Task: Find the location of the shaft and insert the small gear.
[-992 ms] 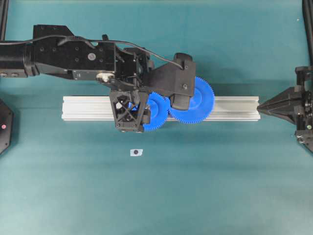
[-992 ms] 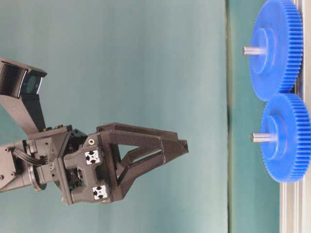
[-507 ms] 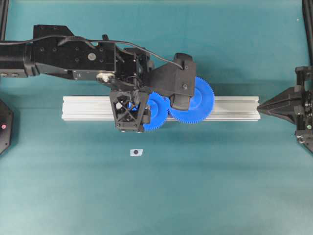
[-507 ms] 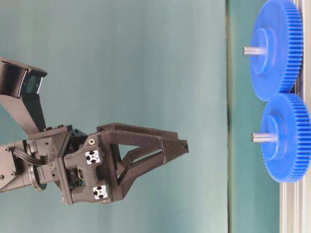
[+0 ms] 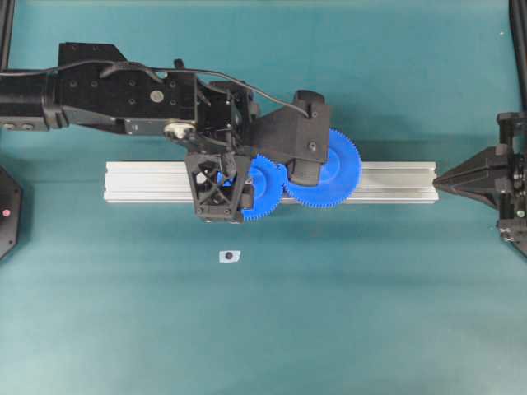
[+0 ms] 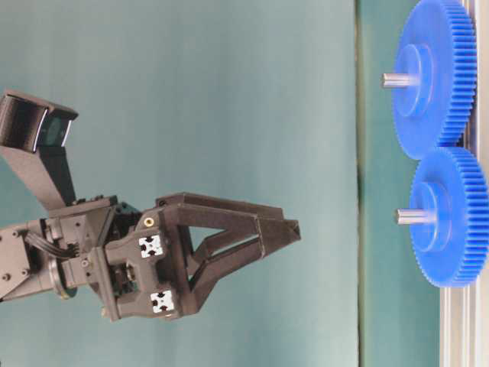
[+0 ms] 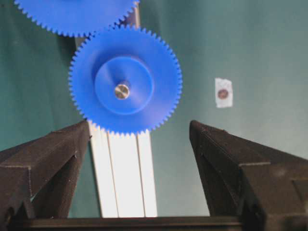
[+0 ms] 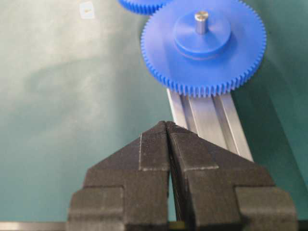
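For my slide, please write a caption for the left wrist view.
Open left gripper above the rail, facing a blue gear seated on its shaft.

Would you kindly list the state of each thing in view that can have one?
Smaller blue plastic toothed gear: seated on a silvery metal pin, meshed with the wider gear.
Wider blue plastic gear: mounted on its pin, on the ribbed aluminium rail.
Left tool: open, empty.
Right tool: shut, empty.

Both arms are matte black. The left arm (image 5: 123, 90) carries a looping black cable, silver screws and lattice-braced triangular fingers (image 5: 216, 193). Two white square markers (image 6: 151, 246) sit on a gripper base.
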### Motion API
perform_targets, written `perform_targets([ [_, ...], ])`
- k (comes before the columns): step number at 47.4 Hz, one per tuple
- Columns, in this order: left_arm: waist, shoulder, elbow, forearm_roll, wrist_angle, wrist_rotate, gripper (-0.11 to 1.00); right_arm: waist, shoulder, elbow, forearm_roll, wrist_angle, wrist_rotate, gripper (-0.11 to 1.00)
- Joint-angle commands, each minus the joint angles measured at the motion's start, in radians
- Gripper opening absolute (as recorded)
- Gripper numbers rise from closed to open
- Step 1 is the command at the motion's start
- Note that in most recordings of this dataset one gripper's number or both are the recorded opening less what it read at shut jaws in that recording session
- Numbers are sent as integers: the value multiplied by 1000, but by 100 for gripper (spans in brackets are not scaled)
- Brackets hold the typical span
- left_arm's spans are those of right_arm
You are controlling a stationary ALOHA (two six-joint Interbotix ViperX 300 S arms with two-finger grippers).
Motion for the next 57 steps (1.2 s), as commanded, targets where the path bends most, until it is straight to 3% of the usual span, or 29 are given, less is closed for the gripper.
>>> perform_targets([
  [1, -2, -14, -21, 3, -11, 3, 80, -3, 2, -8, -2, -6, 8, 3],
  [21, 3, -8, -29, 3, -14, -6, 80, -3, -11, -5, 0, -5, 8, 3],
  [37, 14, -14, -32, 3, -15, -54, 80, -3, -11, 0, 0, -5, 8, 3],
  [57, 15, -12, -32, 3, -15, -51, 80, -3, -11, 2, -5, -6, 8, 3],
])
